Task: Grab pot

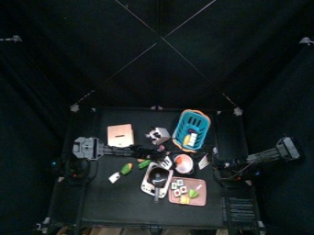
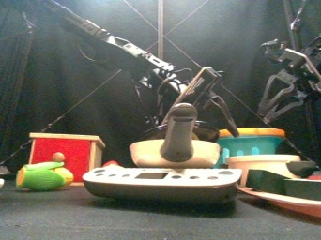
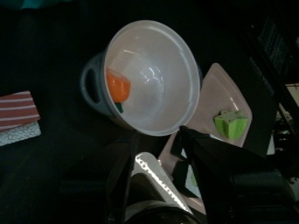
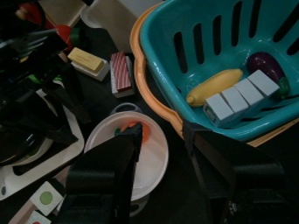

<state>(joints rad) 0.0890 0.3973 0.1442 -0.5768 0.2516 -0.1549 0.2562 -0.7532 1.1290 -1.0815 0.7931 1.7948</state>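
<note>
The pot [image 3: 146, 79] sits on the counter [image 1: 105, 179] directly ahead of the left end effector [image 3: 187, 188], its pale rim tipped toward that camera so the bowl shows white with an orange patch low on the inner wall. A grey handle loop sticks out from its side. The left end effector's jaws stand wide apart, released, with nothing between them; the pot lies just beyond their tips, and whether they touch it cannot be told.

From the right end effector [image 4: 163, 166] the same pot [image 4: 135, 157] appears just past and between the two dark jaws, its pale rim and orange-pink inside partly hidden by them. These jaws are also spread apart and hold nothing. To one side of the right end effector, close by, stands the blue basket [image 4: 222, 52] with an orange rim, holding a yellow banana-shaped piece [image 4: 214, 86], a row of pale blocks [image 4: 243, 94] and a dark purple item [image 4: 264, 63].

From above, the pot [image 1: 183, 163] lies near the counter's middle between the two arms, just beside the basket [image 1: 193, 128]. A pink rectangular tray [image 3: 222, 92] lies next to the pot, with a green piece [image 3: 232, 125] on it. In the front view, a red block [image 2: 67, 155] and a green toy [image 2: 44, 175] stand well off to the left arm's side.
</note>
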